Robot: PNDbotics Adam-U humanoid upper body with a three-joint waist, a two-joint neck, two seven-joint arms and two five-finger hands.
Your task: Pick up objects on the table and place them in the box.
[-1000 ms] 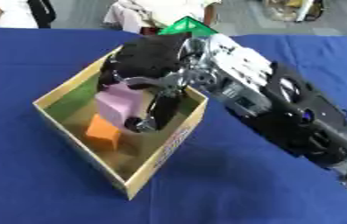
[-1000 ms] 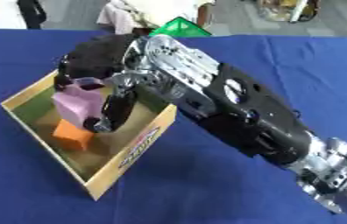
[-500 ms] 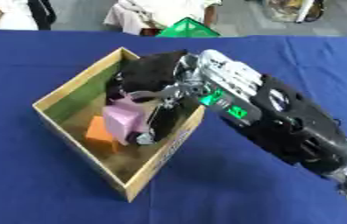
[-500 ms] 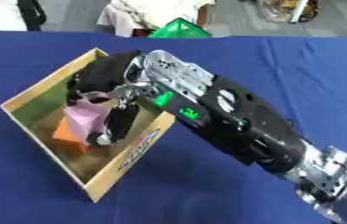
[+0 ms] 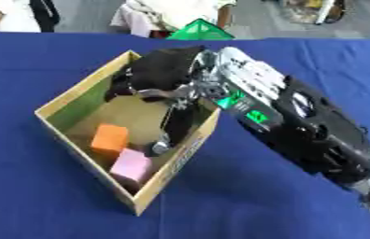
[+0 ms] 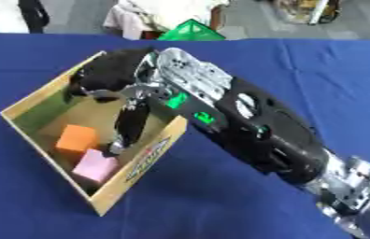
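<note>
Resting inside one cardboard box [image 5: 74,95] at centre left are two blocks: one orange block [image 5: 109,139] and one pink block [image 5: 131,167], touching. The box's edges run diagonally. The right hand [image 5: 165,77] hangs over the box, fingers extended downward, holding nothing.
</note>
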